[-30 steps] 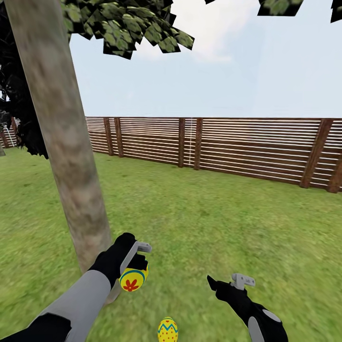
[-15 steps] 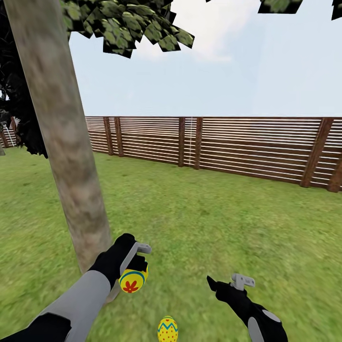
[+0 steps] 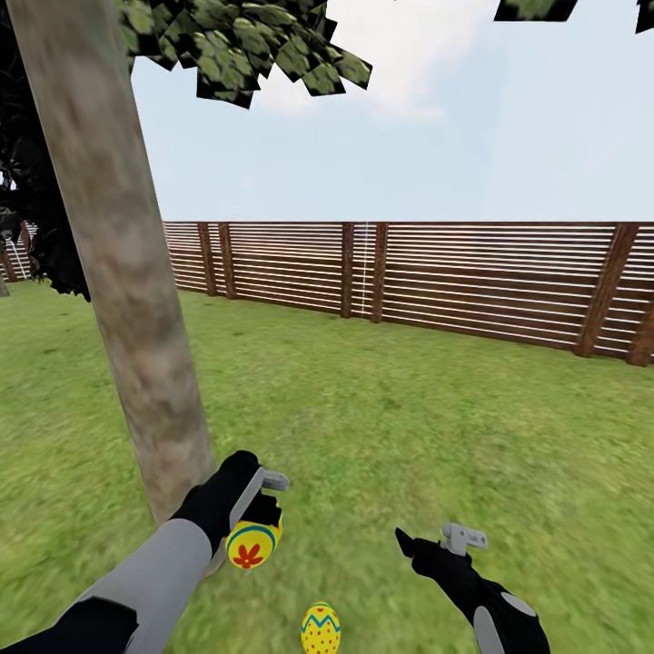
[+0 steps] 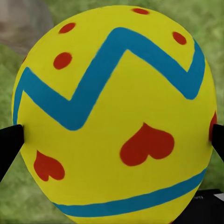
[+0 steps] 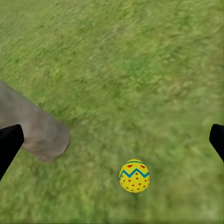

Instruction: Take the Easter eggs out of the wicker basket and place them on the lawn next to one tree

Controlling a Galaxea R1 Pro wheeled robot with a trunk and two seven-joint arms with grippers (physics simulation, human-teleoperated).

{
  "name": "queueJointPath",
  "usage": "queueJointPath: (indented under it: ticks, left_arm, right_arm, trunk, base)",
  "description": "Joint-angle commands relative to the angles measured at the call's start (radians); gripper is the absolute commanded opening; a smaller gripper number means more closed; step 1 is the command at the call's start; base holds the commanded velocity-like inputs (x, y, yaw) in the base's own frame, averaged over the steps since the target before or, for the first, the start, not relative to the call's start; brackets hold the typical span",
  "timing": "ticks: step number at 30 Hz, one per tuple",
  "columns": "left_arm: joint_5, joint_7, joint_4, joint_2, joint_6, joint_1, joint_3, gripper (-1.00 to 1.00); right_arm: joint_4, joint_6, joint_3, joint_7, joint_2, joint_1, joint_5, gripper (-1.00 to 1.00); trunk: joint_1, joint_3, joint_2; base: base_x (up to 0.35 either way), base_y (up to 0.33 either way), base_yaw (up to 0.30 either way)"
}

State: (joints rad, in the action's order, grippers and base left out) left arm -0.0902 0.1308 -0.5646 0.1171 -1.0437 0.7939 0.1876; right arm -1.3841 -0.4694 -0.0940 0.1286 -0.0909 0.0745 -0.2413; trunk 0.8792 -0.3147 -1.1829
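Held in the left gripper (image 3: 257,510), at lower left of the head view: a yellow Easter egg with a red flower mark (image 3: 252,543), clamped between the two black fingers just beside the foot of the grey-beige tree trunk (image 3: 118,263). Seen close in the left wrist view as the same egg (image 4: 114,114), fingertips pressing its two flanks, blue zigzag across the top, red hearts below. Appears to hang a little above the lawn (image 3: 409,409) rather than resting on it, though hard to judge for certain.

Lying already on the grass at bottom centre of the head view: a second, dotted Easter egg (image 3: 321,629), near the trunk, also at lower centre of the right wrist view (image 5: 135,176). Right gripper (image 3: 431,538) at lower right, jaws spread wide, holding nothing.

Risks from here: released from a height, likely to bounce or roll off across the flat grass, away from the tree; round smooth shell, little to stop it. Dropped too near the dotted egg, could knock that one away as well. Lowered too close to the trunk, fingers may strike the bark.

Orientation: held egg's long axis seemingly near level, one end toward the head camera. Dotted egg lies on its side, dotted end toward the robot.
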Motion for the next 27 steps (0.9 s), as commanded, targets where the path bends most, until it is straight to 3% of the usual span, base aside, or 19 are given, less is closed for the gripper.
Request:
queueJointPath:
  ticks: [1,27]
  left_arm:
    - [-0.01,0.009,-0.001,-0.001,-0.003,0.001,0.004,-1.0]
    - [-0.011,0.012,-0.001,0.0,-0.003,0.001,0.004,-1.0]
  right_arm:
    - [-0.001,-0.006,-0.003,0.005,-0.001,0.001,-0.003,1.0]
    - [0.003,-0.007,-0.005,0.005,-0.001,0.001,-0.003,1.0]
  trunk:
    - [0.004,-0.005,-0.008]
    - [0.104,-0.086,-0.19]
  base:
    - [0.0,0.0,0.0]
    - [0.0,0.0,0.0]
